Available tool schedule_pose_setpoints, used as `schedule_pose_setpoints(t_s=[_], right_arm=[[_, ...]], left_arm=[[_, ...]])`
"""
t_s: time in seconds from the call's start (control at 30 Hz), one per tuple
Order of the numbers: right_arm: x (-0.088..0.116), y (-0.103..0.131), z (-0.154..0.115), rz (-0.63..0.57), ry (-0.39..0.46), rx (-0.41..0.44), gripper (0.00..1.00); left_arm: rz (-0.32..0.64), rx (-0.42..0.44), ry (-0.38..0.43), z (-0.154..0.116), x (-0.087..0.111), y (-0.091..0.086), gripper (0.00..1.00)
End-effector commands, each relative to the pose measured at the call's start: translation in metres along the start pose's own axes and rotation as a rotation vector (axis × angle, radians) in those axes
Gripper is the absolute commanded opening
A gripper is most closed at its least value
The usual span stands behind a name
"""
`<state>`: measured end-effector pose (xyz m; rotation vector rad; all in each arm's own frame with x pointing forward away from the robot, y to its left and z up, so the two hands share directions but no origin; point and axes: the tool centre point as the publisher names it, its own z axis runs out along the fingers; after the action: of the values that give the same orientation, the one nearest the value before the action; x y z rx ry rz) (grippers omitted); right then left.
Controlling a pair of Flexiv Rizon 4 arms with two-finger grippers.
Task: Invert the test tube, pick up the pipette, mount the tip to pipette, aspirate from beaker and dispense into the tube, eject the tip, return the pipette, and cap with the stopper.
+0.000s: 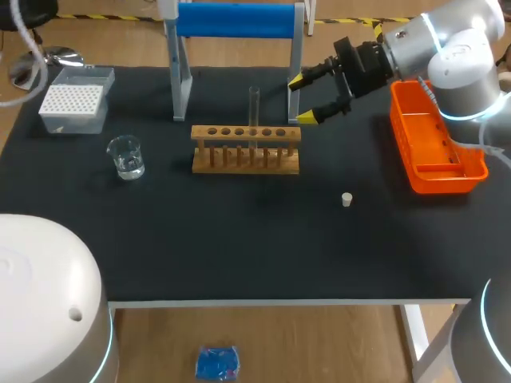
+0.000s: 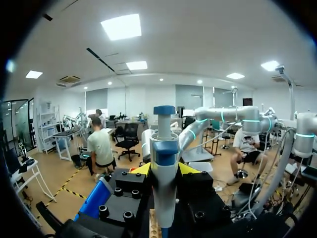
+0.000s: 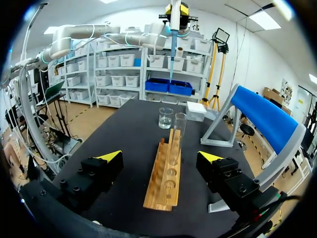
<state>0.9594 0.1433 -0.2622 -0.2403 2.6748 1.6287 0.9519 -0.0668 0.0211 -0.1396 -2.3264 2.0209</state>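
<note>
Black table [image 1: 239, 239] holds a rack [image 1: 246, 149] with one upright tube [image 1: 254, 105]. Right gripper [image 1: 301, 99] gapes wide beside it; left gripper [image 2: 165, 171] clasps the pipette [image 2: 165, 146].

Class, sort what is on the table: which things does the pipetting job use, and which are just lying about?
Job: pipette, tip box, beaker, test tube, stopper, blue stand.
Lying about: orange bin, perhaps for spent tips; wooden rack, merely holding the tube.
</note>
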Motion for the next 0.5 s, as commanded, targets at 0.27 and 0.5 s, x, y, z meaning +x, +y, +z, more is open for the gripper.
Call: schedule_pose_setpoints(t_s=[0.27, 0.5], right_arm=[[-0.001, 0.0, -0.001, 0.001, 0.004, 0.002, 1.0], [-0.001, 0.0, -0.001, 0.001, 0.004, 0.002, 1.0]], left_arm=[[0.02, 0.009, 0.141, 0.074, -0.032, -0.019, 0.0], [0.02, 0.023, 0.176, 0.106, -0.037, -0.018, 0.0]])
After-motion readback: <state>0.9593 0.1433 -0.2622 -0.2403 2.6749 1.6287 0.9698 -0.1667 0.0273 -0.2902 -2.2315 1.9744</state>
